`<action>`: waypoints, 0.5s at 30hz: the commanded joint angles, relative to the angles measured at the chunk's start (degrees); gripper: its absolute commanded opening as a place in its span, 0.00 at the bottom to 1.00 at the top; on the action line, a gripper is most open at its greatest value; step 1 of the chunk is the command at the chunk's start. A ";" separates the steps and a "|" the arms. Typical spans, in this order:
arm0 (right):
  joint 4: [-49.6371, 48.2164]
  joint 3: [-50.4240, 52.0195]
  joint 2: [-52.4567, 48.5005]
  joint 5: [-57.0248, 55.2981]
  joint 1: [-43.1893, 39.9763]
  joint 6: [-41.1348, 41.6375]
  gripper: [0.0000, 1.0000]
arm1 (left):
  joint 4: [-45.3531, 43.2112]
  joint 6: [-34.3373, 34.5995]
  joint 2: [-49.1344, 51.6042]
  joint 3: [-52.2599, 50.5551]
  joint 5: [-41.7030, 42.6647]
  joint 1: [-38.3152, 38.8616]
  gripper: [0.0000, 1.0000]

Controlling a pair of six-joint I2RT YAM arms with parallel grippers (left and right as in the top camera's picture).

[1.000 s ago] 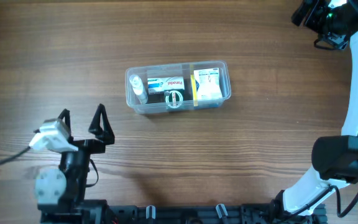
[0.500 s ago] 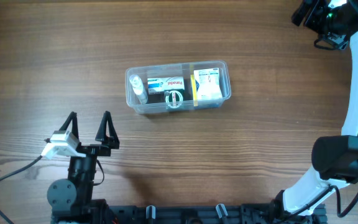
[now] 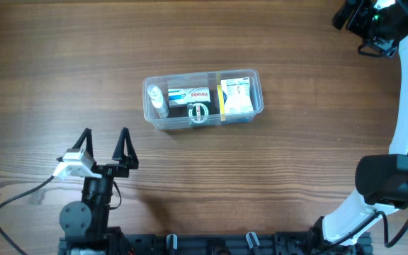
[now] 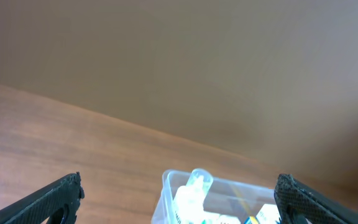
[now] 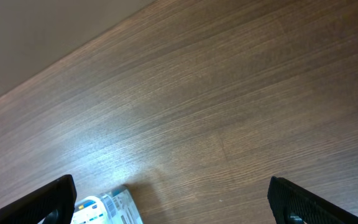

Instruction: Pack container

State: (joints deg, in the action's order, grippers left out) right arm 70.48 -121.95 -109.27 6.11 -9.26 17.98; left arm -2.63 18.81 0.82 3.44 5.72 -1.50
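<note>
Left to right: the left gripper is hanging out at about 7 o'clock on the table, jaws spread wide and holding nothing. From there the container is sitting up at roughly 1 o'clock, just above the middle of the table and well apart from both arms. It's looking pretty full: a little bottle at the left end, a Panadol box next to it, some small round thing below that (can't make out what), and a yellow-and-white box filling the right end.

The right gripper is way off at 2 o'clock, jaws gaping too, also empty. Its wrist view is catching something white-and-blue inside the container just beside its left jaw.

My guess is we're either between items or nearly done packing. If anything else is meant to go in, an arm is going to need to centre over it, close on it, then haul it over to the tub and find a gap, and there isn't much room left.
</note>
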 commanded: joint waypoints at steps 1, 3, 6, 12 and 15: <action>-0.15 -0.17 -0.04 -0.74 0.28 0.42 1.00 | -0.22 -0.33 -0.68 -2.60 -0.20 -0.83 1.00; -0.15 -0.17 -0.04 -0.74 0.28 0.42 1.00 | 0.79 -0.35 -0.68 -3.13 -0.20 -0.92 1.00; -0.15 -0.17 -0.04 -0.74 0.28 0.42 1.00 | 3.87 -0.37 -0.68 -3.13 -0.22 -0.92 1.00; -0.15 -0.17 -0.04 -0.72 0.28 0.42 1.00 | 6.78 -0.57 -0.68 -3.13 -1.07 -0.94 1.00; -0.15 -0.17 -0.04 -0.72 0.28 0.42 1.00 | 6.78 -0.55 -0.68 -3.13 -1.07 -0.92 1.00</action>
State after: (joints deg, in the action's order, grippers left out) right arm 70.50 -121.95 -109.27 6.11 -9.26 17.98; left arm 3.75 18.79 0.80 0.64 5.45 -2.00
